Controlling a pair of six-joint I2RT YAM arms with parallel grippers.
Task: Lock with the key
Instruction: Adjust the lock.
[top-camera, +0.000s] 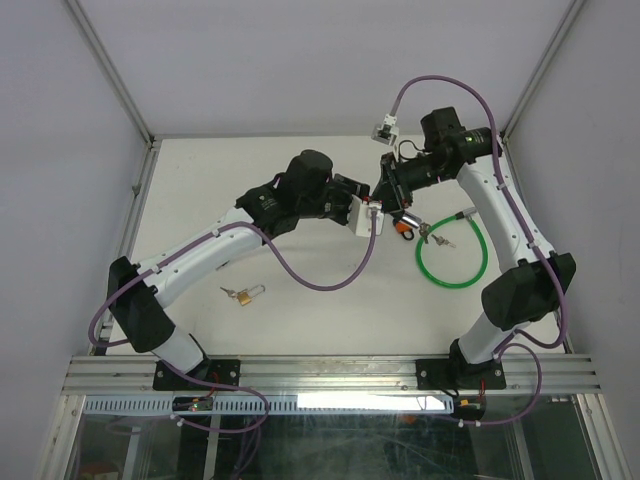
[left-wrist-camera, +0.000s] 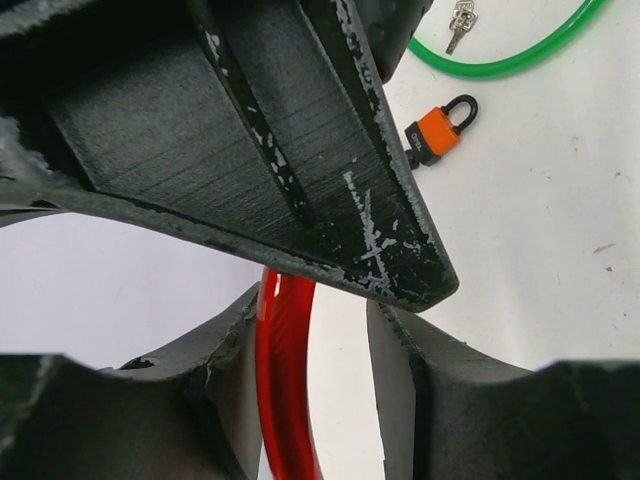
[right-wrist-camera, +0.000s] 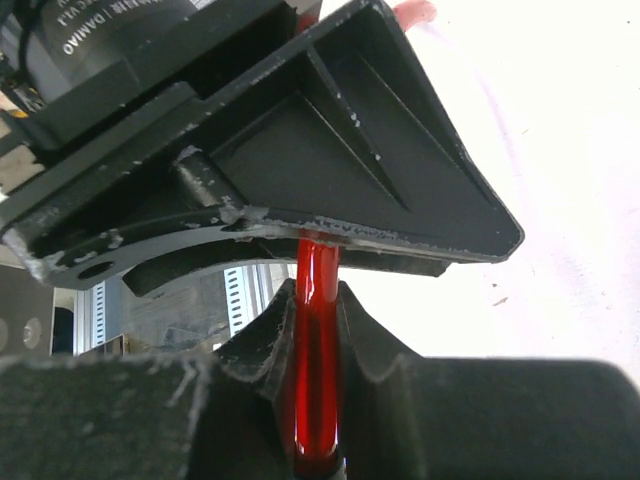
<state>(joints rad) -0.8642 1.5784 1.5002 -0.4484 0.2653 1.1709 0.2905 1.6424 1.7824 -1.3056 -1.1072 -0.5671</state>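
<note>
My right tool (right-wrist-camera: 317, 300) pinches the red cable (right-wrist-camera: 316, 380). My left tool (left-wrist-camera: 318, 330) stands spread around that cable, with a gap on one side. The orange padlock (left-wrist-camera: 440, 130) lies on the surface (left-wrist-camera: 560, 250) near the green cable (left-wrist-camera: 500, 65) and keys (left-wrist-camera: 460, 18).

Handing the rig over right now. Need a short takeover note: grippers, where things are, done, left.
Grippers: right gripper is shut on the red cable. The left gripper has its jaws astride the red cable with a gap on one side, not clamped.
Table: orange padlock lies beside the green cable loop, with keys at that loop. A brass padlock lies near the left arm.
Done: red cable picked up.
Left: neither gripper holds a key, so the key turn is not yet done.
</note>
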